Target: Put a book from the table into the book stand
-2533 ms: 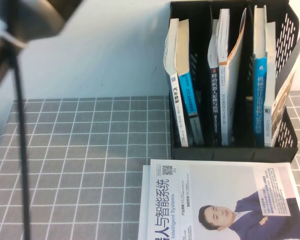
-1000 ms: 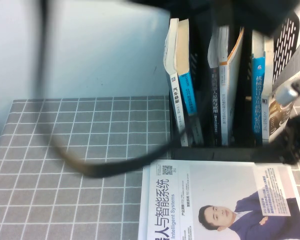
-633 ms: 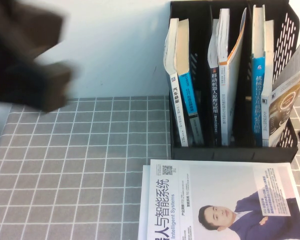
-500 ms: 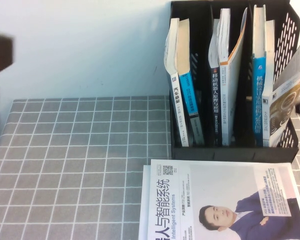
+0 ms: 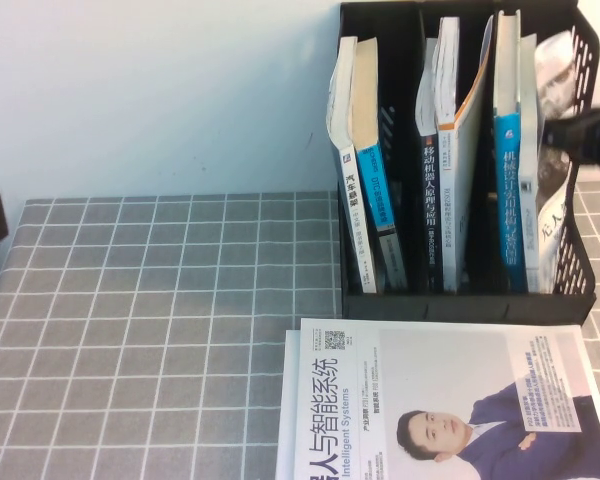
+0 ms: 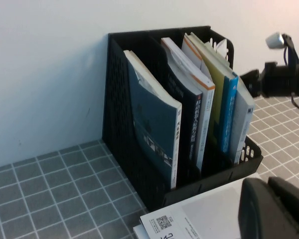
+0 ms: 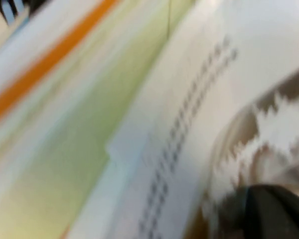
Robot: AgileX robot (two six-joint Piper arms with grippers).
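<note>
Worktop (image 5: 160, 330): flat surface under a grey cloth ruled in white squares, with a pale wall behind it.

Left hand (image 6: 276, 211): dark, rounded fingers pressed together and holding nothing. It sits at the near edge of the left wrist view, over the corner of a flat-lying book. In the high view only a dark bit of the left arm shows at the far left edge.

Near centre-right: a large white book with a man in a blue suit on its cover (image 5: 450, 400) lies flat on the cloth, just in front of the stand.

Far right: a black plastic three-slot upright book stand with perforated sloping sides (image 5: 578, 262) stands against the wall. Left slot holds two books leaning left. Middle slot holds a dark-spined book and a white one with an orange edge. Right slot holds a blue-spined book (image 5: 507, 170), and just right of it the large thin white-covered book with a dark grey-and-gold picture (image 5: 552, 190), upright in that slot against the stand's right wall.

Right hand (image 5: 592, 135): dark and blurred, at the stand's right side beside the white book's upper part. Cannot tell how its fingers stand or whether they touch the book.
</note>
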